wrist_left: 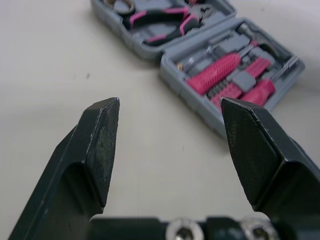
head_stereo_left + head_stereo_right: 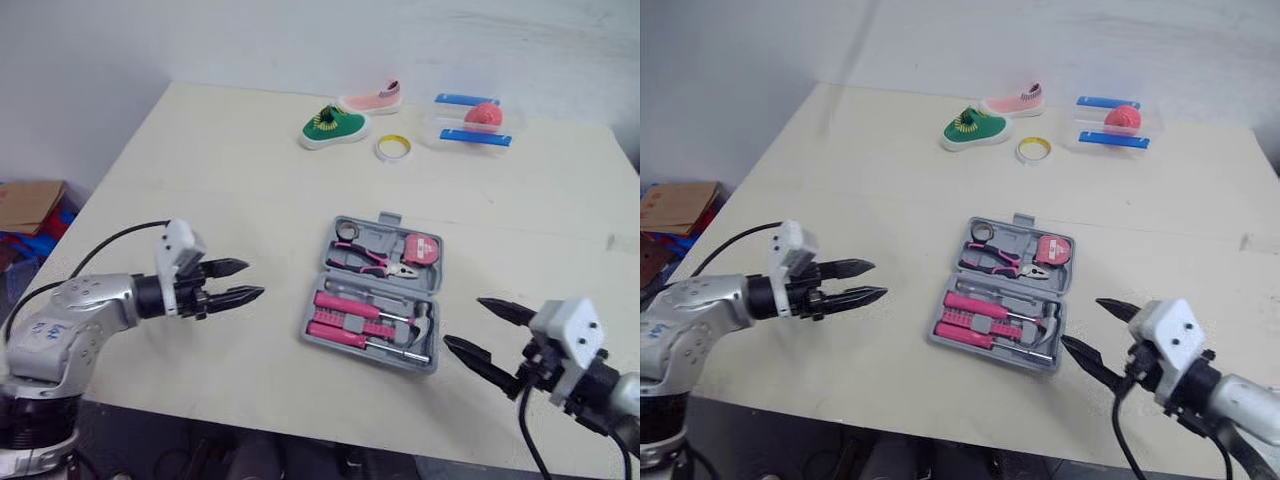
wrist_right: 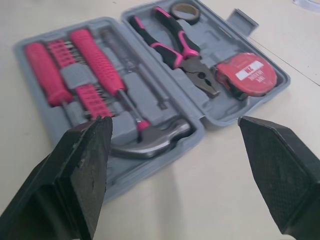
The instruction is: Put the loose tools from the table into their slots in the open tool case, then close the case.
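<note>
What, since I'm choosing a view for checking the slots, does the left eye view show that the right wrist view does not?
Left eye view: the wider table, with the green shoe, pink shoe, tape roll and clear container at its far side, and the left gripper, jaws open, left of the tool case.
Right wrist view: the slots up close, down to the label on the tape measure.
Both: the open tool case holding pliers, tape measure, hammer and pink-handled screwdriver, and the right gripper, jaws open.
</note>
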Tool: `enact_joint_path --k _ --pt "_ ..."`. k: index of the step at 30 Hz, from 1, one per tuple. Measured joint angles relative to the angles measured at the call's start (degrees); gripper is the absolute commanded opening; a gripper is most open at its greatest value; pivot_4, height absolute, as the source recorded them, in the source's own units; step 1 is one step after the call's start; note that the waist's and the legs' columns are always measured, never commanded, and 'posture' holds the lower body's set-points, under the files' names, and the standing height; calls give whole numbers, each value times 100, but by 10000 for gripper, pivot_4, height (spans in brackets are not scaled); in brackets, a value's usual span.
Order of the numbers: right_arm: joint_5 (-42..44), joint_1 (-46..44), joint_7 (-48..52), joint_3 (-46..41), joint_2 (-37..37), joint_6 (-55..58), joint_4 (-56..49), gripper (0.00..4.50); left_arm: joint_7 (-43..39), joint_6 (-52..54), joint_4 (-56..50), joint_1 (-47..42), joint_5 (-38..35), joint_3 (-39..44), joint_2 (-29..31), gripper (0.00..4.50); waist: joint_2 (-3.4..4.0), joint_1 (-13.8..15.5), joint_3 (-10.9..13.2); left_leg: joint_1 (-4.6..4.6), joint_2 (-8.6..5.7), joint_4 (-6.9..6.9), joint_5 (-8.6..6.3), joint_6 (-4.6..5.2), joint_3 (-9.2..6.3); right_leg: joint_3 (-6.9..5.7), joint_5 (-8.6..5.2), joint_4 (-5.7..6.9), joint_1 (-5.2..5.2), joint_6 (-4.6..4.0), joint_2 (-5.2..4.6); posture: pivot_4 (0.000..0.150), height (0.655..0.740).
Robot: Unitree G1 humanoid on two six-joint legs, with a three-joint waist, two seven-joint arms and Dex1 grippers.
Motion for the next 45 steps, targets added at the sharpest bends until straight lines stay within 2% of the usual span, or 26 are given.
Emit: enact_joint_path --k 3,8,13,16,21,23,25,29,31,37,45 --pt "747 -546 -519 -1 34 905 104 42002 301 334 287 -391 121 -339 -156 32132 -1 13 1 0 2 1 5 -9 -4 -1 -6 6 -3 1 8 1500 7304" --pt "2265 -1965 -1822 43 60 2586 754 42002 1019 1618 1319 -1671 140 -551 -728 32132 -3 11 4 -3 -3 56 -11 37 -10 2 11 27 12 16 2 1500 7304" --pt "2640 -3172 -2997 282 409 3603 1707 42002 1657 2469 2518 -2722 220 -548 -1465 32132 -3 7 4 -6 -16 57 4 54 -7 6 29 32 8 23 -8 1500 7304" --pt "2693 -3546 -3434 372 716 3924 2161 42002 1705 2418 3014 -2903 414 -724 -1634 32132 -3 1 4 -11 -11 54 32 4 1 7 20 56 -11 15 -5 1500 7304" --pt "2684 -4175 -3803 455 1086 4142 2590 42002 1678 1994 3676 -3310 790 -1112 -2006 32132 -3 18 4 -76 -12 62 57 -11 7 15 20 95 -91 15 -1 1500 7304" --pt "2306 -4137 -3586 755 752 4087 2574 37042 1429 1488 3784 -3271 1057 -1404 -1803 26872 -1 16 4 -95 -15 62 63 -12 15 21 20 105 -121 15 -1 1500 7304" --pt "1870 -3854 -3236 899 297 3874 2398 29741 1070 896 3761 -3118 1320 -1631 -1451 20031 -1 -1 4 -99 -13 58 64 -13 27 29 20 109 -134 14 1 1500 7304" --pt "1263 -3238 -2460 948 -224 3323 2138 9255 648 195 3718 -2861 1741 -2017 -1263 1403 -1 20 4 -98 -13 63 64 -13 33 33 21 111 -135 15 3 1500 7304" --pt "898 -2890 -1944 1128 -532 2962 1963 160 466 -33 3649 -2787 1882 -2125 -1267 0 -1 28 4 -100 -15 72 64 -8 33 35 23 111 -132 19 3 1500 7304" --pt "379 -2744 -1213 1563 -522 2509 2003 160 277 -224 3683 -2775 2070 -2236 -1486 0 -2 4 4 -97 -22 83 72 9 40 57 37 118 -130 31 5 1500 7304" --pt "-56 -2997 -806 1859 -74 2207 2206 160 136 -199 3721 -2787 2155 -2294 -1811 0 -2 13 4 -91 -26 96 76 12 38 64 38 146 -131 30 5 1500 7304"
